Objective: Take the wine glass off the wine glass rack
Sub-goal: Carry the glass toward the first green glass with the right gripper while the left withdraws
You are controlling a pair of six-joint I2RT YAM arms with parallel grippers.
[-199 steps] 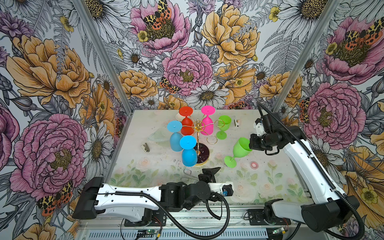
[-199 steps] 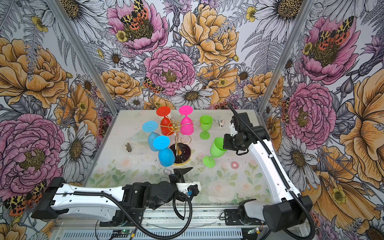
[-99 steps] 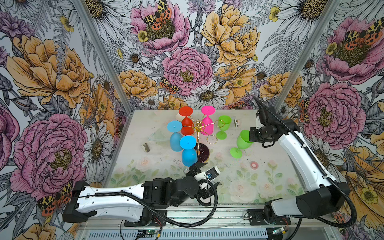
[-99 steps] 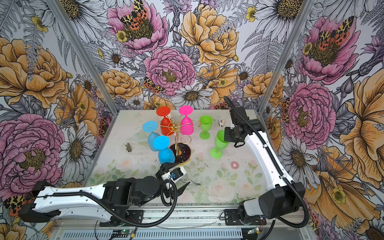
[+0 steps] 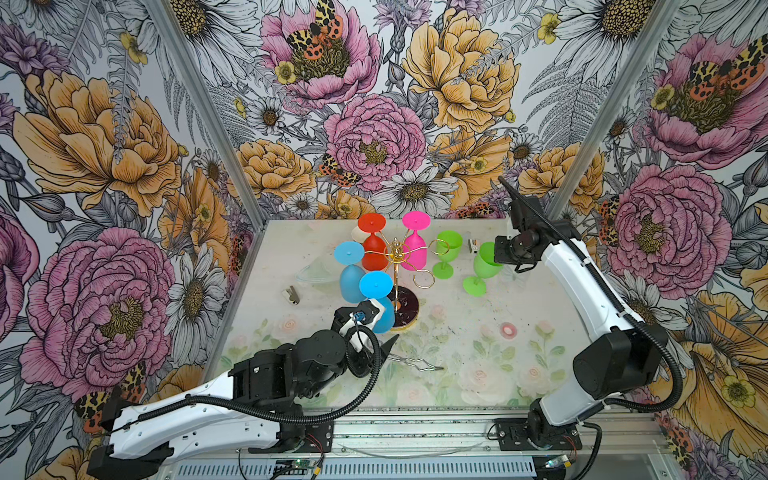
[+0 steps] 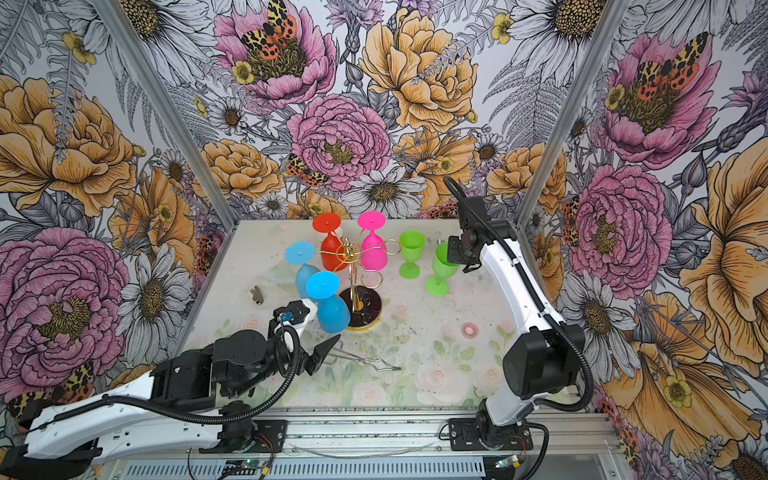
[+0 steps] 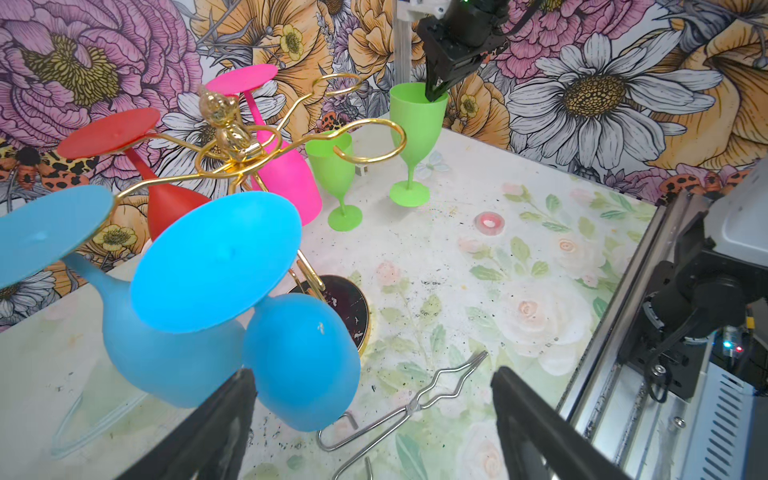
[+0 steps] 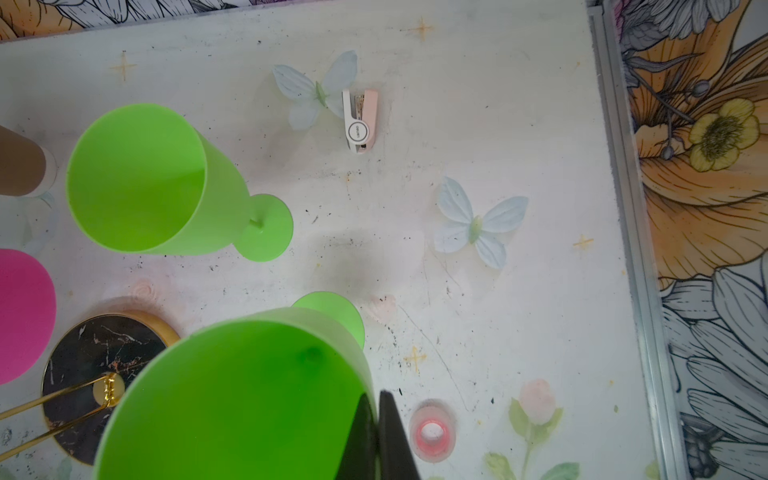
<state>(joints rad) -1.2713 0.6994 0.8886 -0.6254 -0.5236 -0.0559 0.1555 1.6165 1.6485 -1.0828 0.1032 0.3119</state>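
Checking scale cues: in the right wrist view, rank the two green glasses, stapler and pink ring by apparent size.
1. Gripped green glass (nearer the camera, so unsure)
2. standing green glass
3. stapler and pink ring look alike

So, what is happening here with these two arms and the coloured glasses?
The right gripper is shut on the rim of a green plastic wine glass, which it holds upright above the table beside the gold wire wine glass rack. The left gripper is open beside the front blue plastic glass, which hangs upside down on the rack.
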